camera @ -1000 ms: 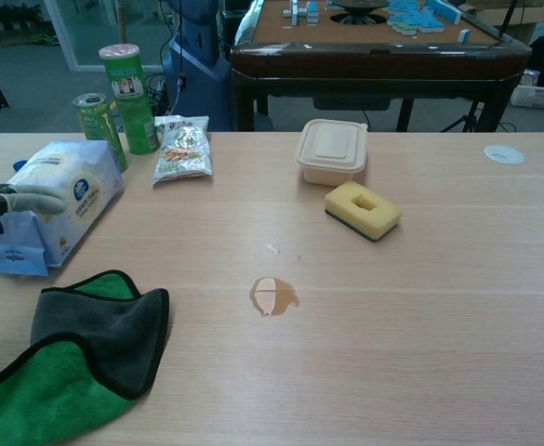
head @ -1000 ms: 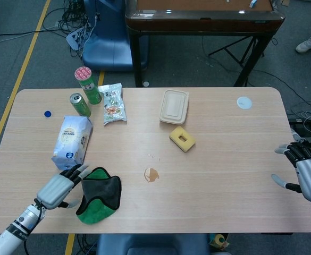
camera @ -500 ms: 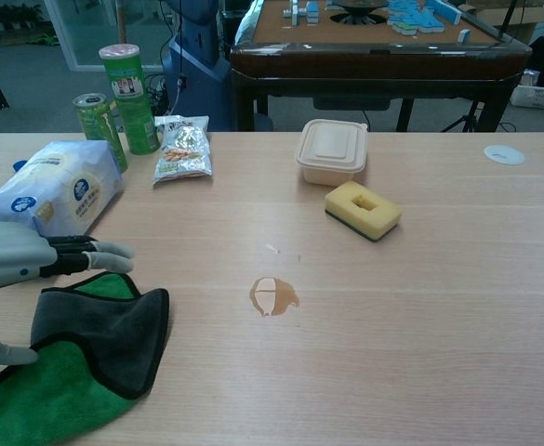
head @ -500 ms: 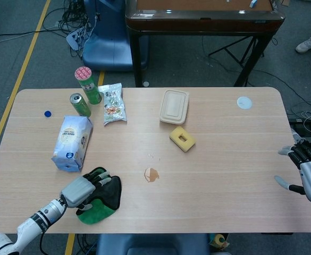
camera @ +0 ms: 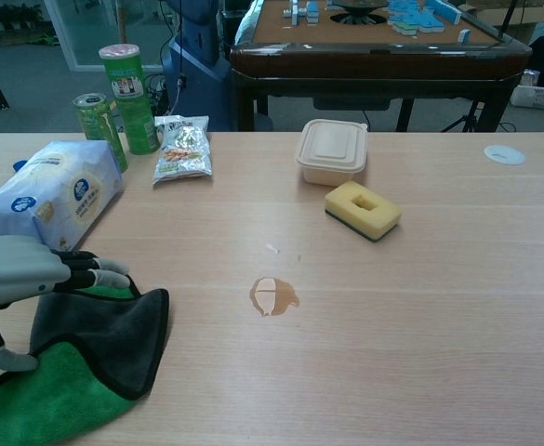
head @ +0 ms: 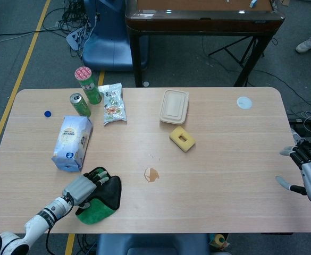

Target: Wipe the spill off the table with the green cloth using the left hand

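The cloth lies crumpled near the front left edge of the table, green below with a dark grey fold on top. The left hand rests over its left part, fingers stretched forward across the grey fold and the thumb down against the green part; whether they actually grip the fabric cannot be told. The spill, a small brown puddle, sits to the right of the cloth, well apart from it, with only bare wood between, and a couple of tiny specks just behind the spill. Behind the left hand lies a white and blue pack, just beyond the cloth. Further back stand a green can and a taller green tube with a pink lid, beside a snack bag lying flat; a blue cap sits alone near the left edge. Behind the spill are a yellow sponge with a hollow in its top and a beige box with its lid on, so its contents are hidden. A white disc lies at the far right. The right hand hovers off the right edge, fingers spread and holding nothing.
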Robot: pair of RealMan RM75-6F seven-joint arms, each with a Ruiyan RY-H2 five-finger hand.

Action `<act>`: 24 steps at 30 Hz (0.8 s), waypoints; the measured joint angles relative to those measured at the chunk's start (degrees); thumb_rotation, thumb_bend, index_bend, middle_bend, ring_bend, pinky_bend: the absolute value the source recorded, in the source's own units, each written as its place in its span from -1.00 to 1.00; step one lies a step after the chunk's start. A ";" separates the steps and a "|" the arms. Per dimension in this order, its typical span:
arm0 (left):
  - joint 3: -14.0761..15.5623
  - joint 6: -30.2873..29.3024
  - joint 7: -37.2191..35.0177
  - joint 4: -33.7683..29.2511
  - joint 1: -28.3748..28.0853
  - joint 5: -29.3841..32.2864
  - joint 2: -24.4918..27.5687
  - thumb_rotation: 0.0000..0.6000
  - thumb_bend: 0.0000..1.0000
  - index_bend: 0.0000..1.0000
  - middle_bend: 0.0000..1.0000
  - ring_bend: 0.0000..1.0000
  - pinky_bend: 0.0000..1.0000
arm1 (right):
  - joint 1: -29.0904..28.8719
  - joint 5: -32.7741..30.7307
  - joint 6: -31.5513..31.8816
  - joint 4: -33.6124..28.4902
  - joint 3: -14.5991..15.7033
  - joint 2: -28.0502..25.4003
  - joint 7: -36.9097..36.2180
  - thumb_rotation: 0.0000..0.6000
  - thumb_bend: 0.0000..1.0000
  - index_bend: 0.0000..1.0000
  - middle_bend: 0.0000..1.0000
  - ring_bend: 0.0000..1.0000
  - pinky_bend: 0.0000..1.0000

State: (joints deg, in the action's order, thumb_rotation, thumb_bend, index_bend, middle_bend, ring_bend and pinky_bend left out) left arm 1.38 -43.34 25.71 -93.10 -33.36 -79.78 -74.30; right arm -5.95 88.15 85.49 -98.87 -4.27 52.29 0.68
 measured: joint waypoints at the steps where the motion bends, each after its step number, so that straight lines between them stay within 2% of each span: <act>1: 0.03 0.05 0.84 0.01 -0.14 0.91 -0.45 1.00 -0.64 -0.92 -1.00 -0.93 -0.57 | 0.02 0.01 0.02 0.01 0.00 0.00 -0.02 1.00 -0.55 -0.33 -0.38 -0.58 -0.51; 7: -0.30 -1.02 -0.32 1.58 -0.64 1.55 -3.43 1.00 -0.64 -0.79 -1.00 -0.80 -0.53 | 0.09 -0.05 0.02 0.12 -0.01 0.05 -0.21 1.00 -0.55 -0.33 -0.38 -0.58 -0.51; 18: -2.41 -3.11 -4.91 7.78 -2.82 0.09 -8.61 1.00 -0.64 -0.77 -1.00 -0.79 -0.51 | 0.68 -0.12 0.70 0.06 0.03 -0.21 -0.38 1.00 -0.55 -0.33 -0.38 -0.58 -0.51; 24: -2.29 -1.62 -3.11 8.41 -4.27 1.35 -8.65 1.00 -0.64 -0.71 -0.98 -0.79 -0.50 | 1.03 -0.09 1.10 0.02 0.09 -0.33 -0.35 1.00 -0.55 -0.33 -0.38 -0.58 -0.51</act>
State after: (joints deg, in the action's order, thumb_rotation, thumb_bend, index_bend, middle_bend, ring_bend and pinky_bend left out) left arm -0.91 -44.95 22.60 -84.69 -37.63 -78.44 -82.95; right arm -4.91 88.06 86.58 -98.86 -4.18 51.96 0.33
